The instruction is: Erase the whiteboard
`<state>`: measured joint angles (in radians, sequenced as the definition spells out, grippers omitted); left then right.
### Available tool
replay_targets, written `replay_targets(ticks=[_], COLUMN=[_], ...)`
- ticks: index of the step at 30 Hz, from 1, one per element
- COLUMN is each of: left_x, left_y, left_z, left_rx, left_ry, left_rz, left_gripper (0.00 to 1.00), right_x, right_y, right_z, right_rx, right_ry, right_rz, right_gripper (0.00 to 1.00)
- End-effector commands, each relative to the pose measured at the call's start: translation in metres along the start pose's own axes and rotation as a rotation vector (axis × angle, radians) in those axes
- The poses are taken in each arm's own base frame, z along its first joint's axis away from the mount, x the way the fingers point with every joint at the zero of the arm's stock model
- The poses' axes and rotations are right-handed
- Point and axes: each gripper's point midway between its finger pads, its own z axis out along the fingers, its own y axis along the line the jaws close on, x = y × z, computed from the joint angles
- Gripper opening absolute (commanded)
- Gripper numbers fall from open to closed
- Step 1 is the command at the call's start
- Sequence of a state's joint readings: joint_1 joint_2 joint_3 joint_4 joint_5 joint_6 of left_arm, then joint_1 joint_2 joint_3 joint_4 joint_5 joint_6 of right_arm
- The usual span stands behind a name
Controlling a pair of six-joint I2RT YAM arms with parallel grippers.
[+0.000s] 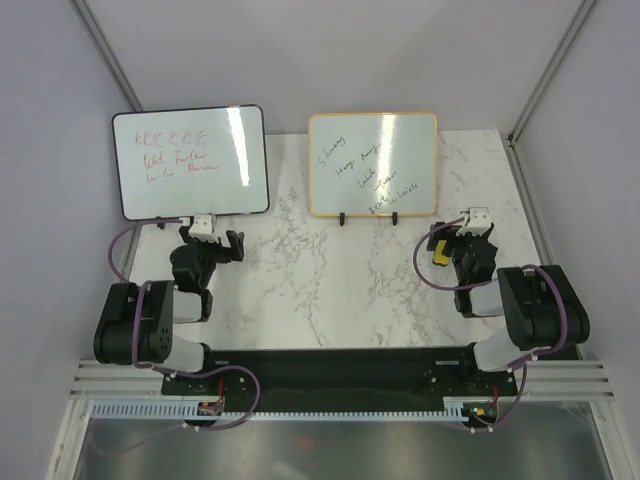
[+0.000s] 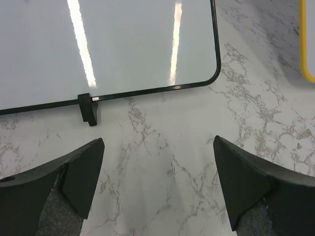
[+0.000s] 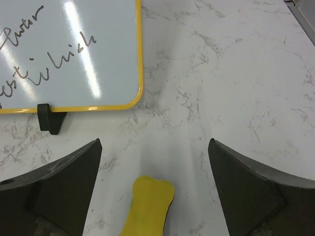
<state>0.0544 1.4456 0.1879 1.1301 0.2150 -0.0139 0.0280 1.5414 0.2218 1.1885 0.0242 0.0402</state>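
Two whiteboards stand at the back of the marble table (image 1: 300, 280); the yellow-framed whiteboard (image 1: 372, 163), with dark handwriting, sits right of centre on two black feet; the black-framed board (image 1: 190, 160), with red writing, stands to its left; one yellow eraser (image 3: 147, 204) lies flat by the right gripper (image 3: 155, 147), jaws spread wide, gripping nothing; the left gripper (image 2: 157, 147) is equally wide and empty.

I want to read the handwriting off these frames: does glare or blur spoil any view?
Top view: tall glare streaks cross the yellow-framed whiteboard and the black-framed board; writing is small but unblurred. Left wrist view: two streaks on the black-framed board, no writing in frame. Right wrist view: two streaks run through the handwriting, which is crisp.
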Motion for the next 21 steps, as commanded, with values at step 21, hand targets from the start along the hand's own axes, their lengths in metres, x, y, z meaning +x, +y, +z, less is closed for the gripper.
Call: replay_targets(ticks=[21], left_x=[-0.091], left_y=[-0.091], left_z=[-0.015], left_rx=[0.574], left_ry=[0.195], left_rz=[-0.017], left_gripper=[0.92], right_x=[-0.088], right_y=[0.009], right_z=[-0.025], right_rx=[0.082], right_ry=[0.325], right_rz=[0.256], right_gripper=[0.75])
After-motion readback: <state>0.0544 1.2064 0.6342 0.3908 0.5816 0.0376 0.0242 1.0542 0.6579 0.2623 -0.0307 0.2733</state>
